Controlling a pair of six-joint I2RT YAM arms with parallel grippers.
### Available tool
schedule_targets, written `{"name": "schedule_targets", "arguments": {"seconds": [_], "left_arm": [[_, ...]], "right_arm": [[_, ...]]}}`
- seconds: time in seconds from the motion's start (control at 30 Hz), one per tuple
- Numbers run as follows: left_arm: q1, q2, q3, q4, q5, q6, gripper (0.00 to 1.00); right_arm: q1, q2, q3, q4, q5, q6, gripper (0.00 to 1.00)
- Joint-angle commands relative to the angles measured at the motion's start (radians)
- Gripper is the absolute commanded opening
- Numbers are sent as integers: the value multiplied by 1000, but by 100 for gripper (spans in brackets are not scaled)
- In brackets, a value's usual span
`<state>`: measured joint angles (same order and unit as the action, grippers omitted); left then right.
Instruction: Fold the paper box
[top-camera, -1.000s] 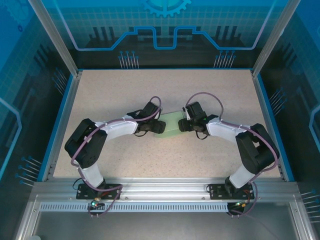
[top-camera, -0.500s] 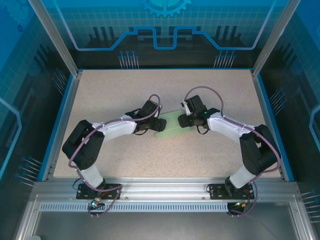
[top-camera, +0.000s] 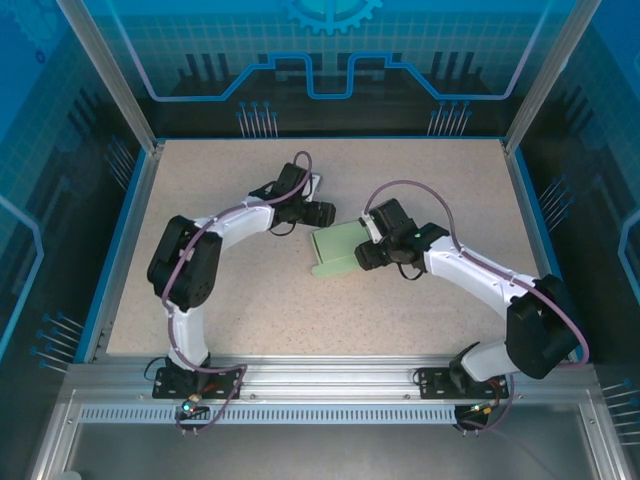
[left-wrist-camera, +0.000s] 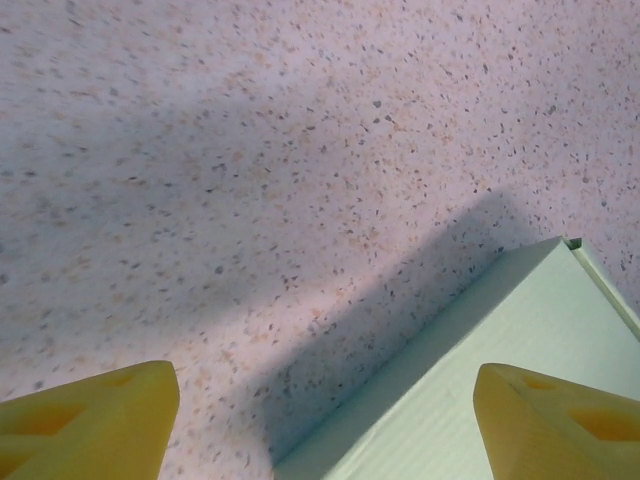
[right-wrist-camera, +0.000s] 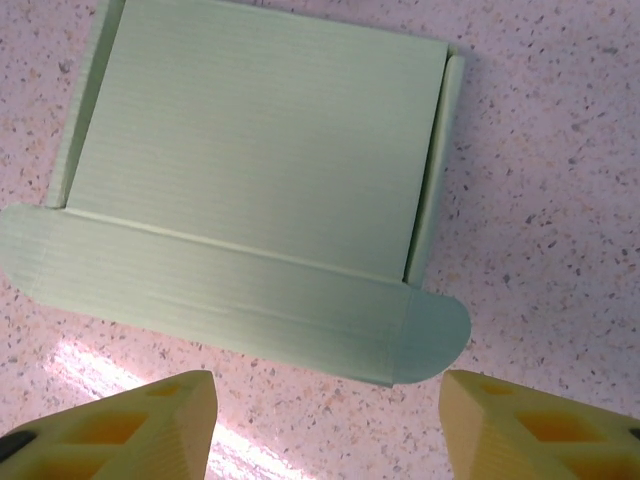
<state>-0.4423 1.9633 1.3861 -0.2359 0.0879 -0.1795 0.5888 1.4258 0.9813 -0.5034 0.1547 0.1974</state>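
Two grippers (top-camera: 323, 213) (top-camera: 364, 256), one paper box (top-camera: 335, 247)

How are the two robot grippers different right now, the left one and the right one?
The left gripper hangs apart from the paper box, farther back; the right gripper sits right at the box's edge. The left gripper's camera catches one corner of the box; the right gripper's camera sees its whole top. Same: both are yellow at the tips, open, and holding nothing.
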Motion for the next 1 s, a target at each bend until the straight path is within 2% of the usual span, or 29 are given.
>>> {"name": "schedule_targets", "arguments": {"seconds": [0.0,0.1,0.27,0.5,0.7,0.87,0.97], "left_arm": [[2,63,82,-121,146,26,78],[2,101,123,-163,223,29,75],[1,98,93,-153,373,7,70],[-19,-7,-66,-102,457,-10,67],[-34,-79,-193,-27,553,-40,66],[-35,-84,-177,-65,409,-42,68],[-35,-79,-155,-77,370,-41,68]], "right_arm": [[9,-14,-8,-52,-41,-2,62],[9,4,6,-81,-115,-19,62],[5,18,18,-115,-171,-33,63],[-39,18,-9,-124,-327,-26,63],[-140,-23,-87,-106,-429,15,63],[-220,-71,-168,-64,-453,63,63],[-258,-71,-211,-2,-512,102,63]]}}
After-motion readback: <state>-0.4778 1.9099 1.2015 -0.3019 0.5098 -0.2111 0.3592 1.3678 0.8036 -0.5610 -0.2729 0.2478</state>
